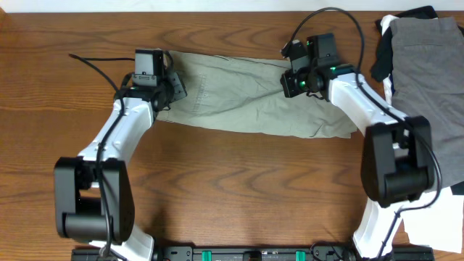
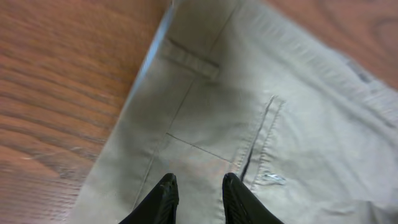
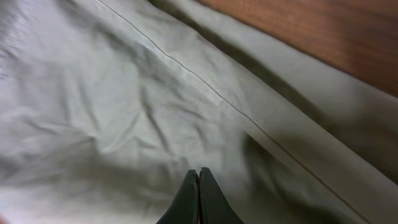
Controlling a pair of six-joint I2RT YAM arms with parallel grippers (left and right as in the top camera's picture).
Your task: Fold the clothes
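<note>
The clothes in play are light khaki-olive shorts [image 1: 246, 98], spread flat and wrinkled across the far middle of the table. My left gripper [image 1: 172, 88] hovers over their left end. In the left wrist view it [image 2: 199, 182] is open, fingers slightly apart, with flat cloth showing in the gap near a belt loop [image 2: 191, 56] and a pocket seam [image 2: 264, 134]. My right gripper [image 1: 293, 81] is over the right part of the shorts. In the right wrist view it [image 3: 199, 173] is shut, fingertips pressed together above creased fabric [image 3: 112, 106], holding nothing that I can see.
A pile of grey, black and white garments [image 1: 428, 58] lies at the far right edge, with white cloth [image 1: 442, 217] lower on the right. Bare wooden tabletop [image 1: 246, 188] stretches in front of the shorts. The arm bases stand at the near edge.
</note>
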